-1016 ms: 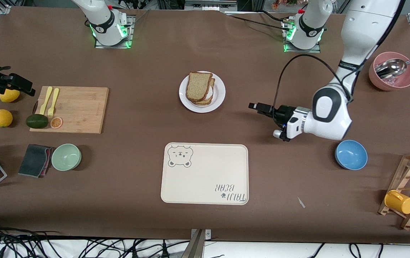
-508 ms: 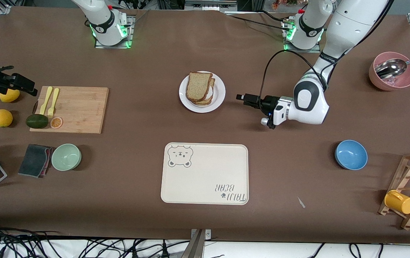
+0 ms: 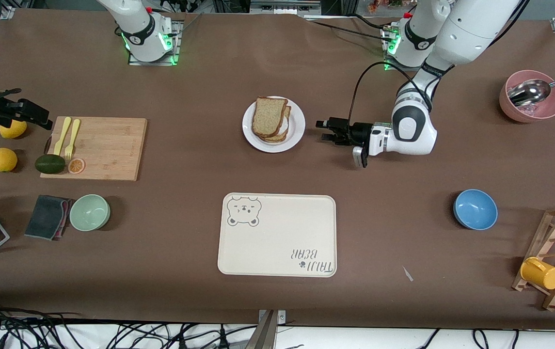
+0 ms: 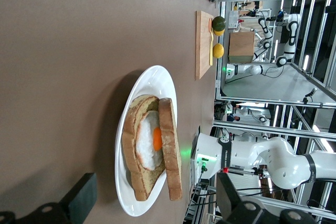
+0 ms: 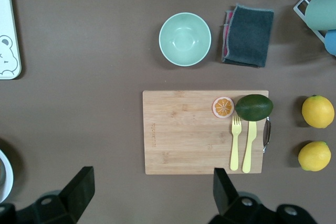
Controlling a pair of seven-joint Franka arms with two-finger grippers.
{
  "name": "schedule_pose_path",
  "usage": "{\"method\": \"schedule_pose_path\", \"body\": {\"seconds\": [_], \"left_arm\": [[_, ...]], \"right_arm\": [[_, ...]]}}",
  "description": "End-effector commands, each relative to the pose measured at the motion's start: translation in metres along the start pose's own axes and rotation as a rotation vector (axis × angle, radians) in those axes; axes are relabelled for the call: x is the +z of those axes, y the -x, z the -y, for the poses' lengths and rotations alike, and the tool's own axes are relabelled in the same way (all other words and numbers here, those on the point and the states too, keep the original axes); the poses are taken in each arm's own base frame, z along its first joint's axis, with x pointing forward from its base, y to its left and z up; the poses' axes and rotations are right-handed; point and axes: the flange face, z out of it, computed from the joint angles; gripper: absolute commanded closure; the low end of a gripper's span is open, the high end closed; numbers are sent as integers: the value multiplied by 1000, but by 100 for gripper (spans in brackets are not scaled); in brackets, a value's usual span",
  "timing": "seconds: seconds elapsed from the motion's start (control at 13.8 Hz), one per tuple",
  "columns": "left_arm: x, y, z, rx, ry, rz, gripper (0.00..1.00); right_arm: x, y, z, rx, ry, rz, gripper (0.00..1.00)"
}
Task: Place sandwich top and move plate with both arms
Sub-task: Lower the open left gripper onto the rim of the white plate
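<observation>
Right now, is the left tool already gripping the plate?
No: in the front view the left tool is open, beside the plate toward the left arm's end, with bare table between them.

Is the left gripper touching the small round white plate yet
Apart. The front view shows bare brown table between the open left gripper and the small round white plate; the left wrist view shows its fingers short of the rim.
</observation>
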Motion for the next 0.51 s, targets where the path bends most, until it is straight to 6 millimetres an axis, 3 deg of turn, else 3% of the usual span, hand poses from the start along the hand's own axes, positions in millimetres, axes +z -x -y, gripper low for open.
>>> {"method": "schedule_pose_path", "body": {"seconds": [0.0,0.44], "left_arm": [[13,3,-6,-21,15,-23,0],[48,5,-14,-20,-51,-37,0]], "right_arm": [[-7,5,2,-13,-10,2,0],[-3,3,-1,-5,-18,10,0]]}}
